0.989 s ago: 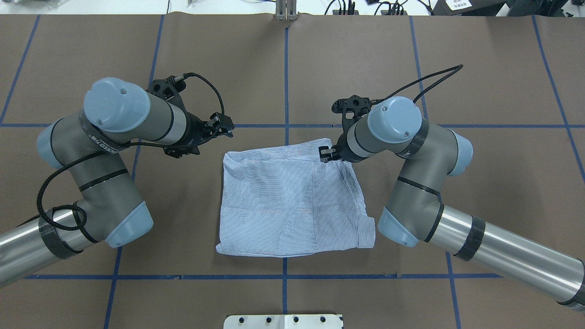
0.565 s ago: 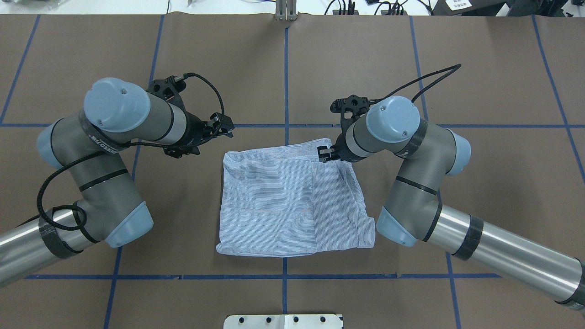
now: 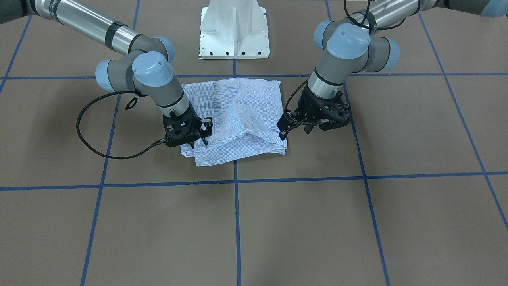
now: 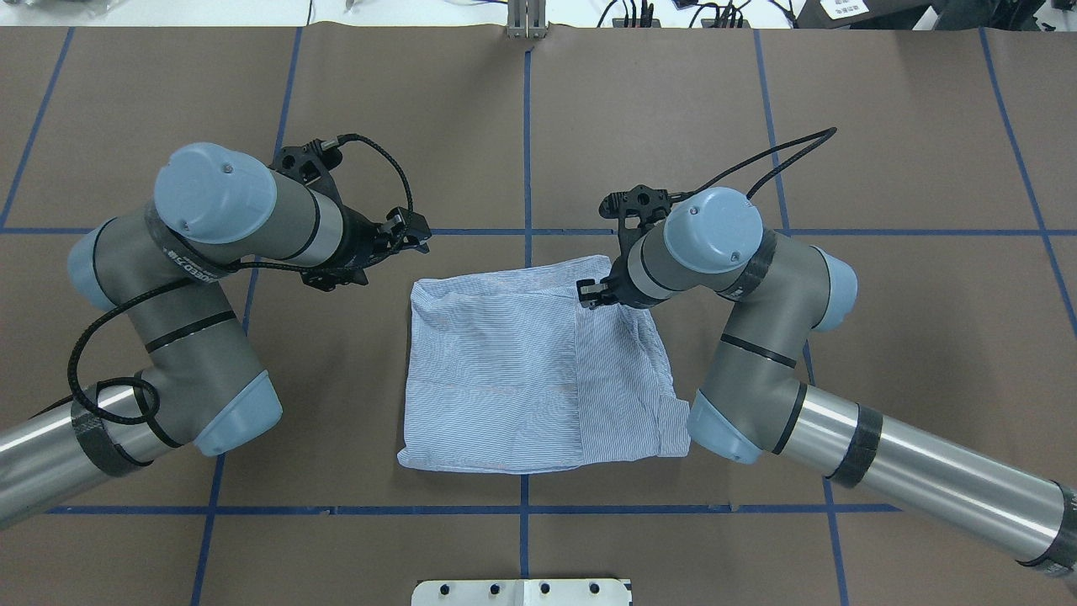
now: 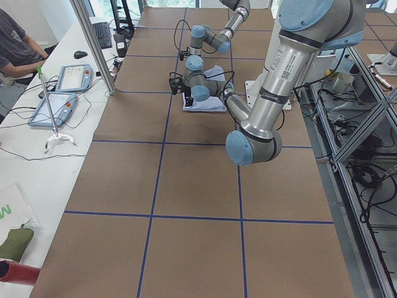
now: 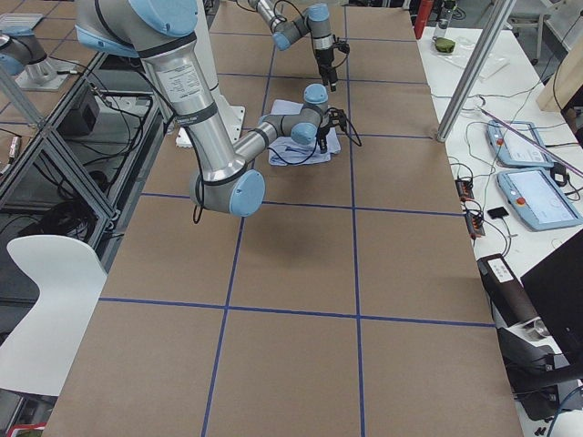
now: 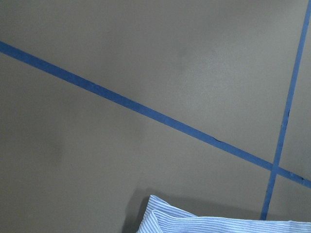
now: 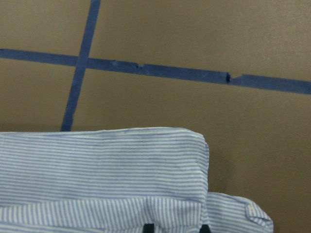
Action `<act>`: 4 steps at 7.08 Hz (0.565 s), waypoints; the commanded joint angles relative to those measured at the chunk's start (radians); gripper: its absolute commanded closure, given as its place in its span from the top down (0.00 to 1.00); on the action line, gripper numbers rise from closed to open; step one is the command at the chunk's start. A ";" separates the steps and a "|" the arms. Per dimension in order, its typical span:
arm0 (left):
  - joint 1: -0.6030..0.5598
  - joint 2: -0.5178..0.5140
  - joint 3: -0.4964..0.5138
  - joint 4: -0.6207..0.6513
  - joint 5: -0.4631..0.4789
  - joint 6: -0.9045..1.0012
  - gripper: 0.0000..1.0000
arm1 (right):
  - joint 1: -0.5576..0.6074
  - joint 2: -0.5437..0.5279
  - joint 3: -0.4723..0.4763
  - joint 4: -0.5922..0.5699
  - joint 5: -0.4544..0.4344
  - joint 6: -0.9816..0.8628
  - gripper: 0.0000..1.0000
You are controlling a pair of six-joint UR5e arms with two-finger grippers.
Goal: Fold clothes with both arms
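Right wrist-mounted view shows the right gripper [image 3: 199,143] with its fingertips [image 8: 148,227] set apart at the bottom edge. Striped cloth lies between them, and they seem to clamp nothing. Just ahead of the tips runs the folded far edge of the shirt [image 4: 505,379], with a lower layer poking out beside its corner. Beyond that are the bare brown table [image 4: 673,126] and a blue tape line [image 8: 170,73]. The cloth looks thin, limp and light, so it should sag and slide layer over layer. My guess is that the stacked far corners are the place to pinch, taking every layer at once. The right arm bends down steeply over its corner. The left gripper [image 4: 412,233] hangs just off the opposite far corner, jaws apparently parted and empty, wrist angled toward the shirt
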 commanded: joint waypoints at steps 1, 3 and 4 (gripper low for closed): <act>0.000 0.000 0.000 0.000 0.000 0.000 1.00 | 0.010 -0.002 0.004 -0.002 0.012 -0.010 0.00; 0.000 0.000 0.000 0.002 0.000 0.000 1.00 | 0.068 -0.008 0.021 0.001 0.093 -0.012 0.00; 0.000 -0.001 0.000 0.000 0.000 -0.002 1.00 | 0.097 -0.014 0.053 -0.003 0.107 -0.012 0.00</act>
